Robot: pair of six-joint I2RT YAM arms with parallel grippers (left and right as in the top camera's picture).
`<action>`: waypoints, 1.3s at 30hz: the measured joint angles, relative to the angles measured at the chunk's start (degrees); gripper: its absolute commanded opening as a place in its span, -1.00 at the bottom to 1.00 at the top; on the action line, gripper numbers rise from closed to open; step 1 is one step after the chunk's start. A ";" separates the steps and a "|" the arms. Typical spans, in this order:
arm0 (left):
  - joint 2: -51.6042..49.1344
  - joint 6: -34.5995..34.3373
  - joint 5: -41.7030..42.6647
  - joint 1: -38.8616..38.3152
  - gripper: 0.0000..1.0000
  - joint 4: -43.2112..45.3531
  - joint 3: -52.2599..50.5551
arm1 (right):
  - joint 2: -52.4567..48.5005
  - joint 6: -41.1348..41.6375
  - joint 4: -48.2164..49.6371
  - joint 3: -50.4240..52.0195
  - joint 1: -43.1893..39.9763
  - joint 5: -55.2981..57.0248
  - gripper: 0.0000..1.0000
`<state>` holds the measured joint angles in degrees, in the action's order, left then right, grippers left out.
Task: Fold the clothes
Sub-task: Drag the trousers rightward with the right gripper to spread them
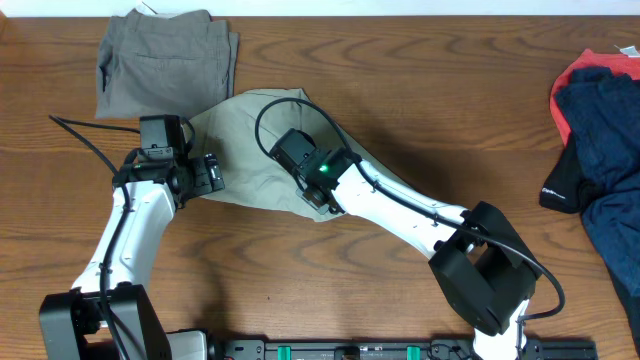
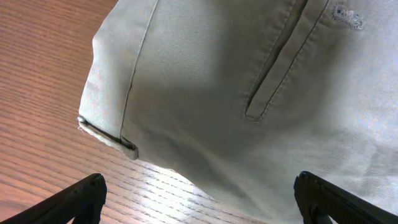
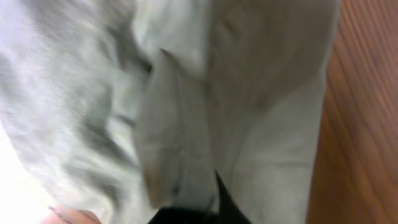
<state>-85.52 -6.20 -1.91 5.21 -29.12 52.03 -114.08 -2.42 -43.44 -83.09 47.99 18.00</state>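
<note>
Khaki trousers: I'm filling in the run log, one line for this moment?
left gripper: open, at trousers' edge | right gripper: shut on khaki trousers | grey-olive trousers: folded, far corner

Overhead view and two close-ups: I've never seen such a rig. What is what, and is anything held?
Two white robot arms work at a wooden table. The wide picture looks down from above; each close-up comes from a wrist camera. The left arm has open jaws at the edge of the khaki trousers; the right arm has jaws shut on a fold of them. Folded grey-olive trousers lie at the far left, a heap of navy, red and black garments at the right.
</note>
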 measured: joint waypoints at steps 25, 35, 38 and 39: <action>0.00 0.00 0.02 0.00 0.95 0.70 0.00 | 0.00 1.90 8.31 -0.17 -29.64 16.81 -0.98; 0.00 0.00 0.02 0.00 0.96 0.83 0.00 | 0.00 -0.76 10.93 -0.17 -39.41 18.93 -0.36; 0.00 0.00 0.02 0.00 0.96 0.96 0.00 | 0.00 -1.36 10.69 -0.17 -40.79 19.58 0.01; 0.00 0.00 0.02 0.00 0.95 1.01 0.00 | 0.00 -1.27 10.47 -0.20 -40.98 19.74 0.04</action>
<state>-85.52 -6.20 -1.89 5.21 -28.12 52.03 -114.08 -3.68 -32.97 -83.29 7.01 37.74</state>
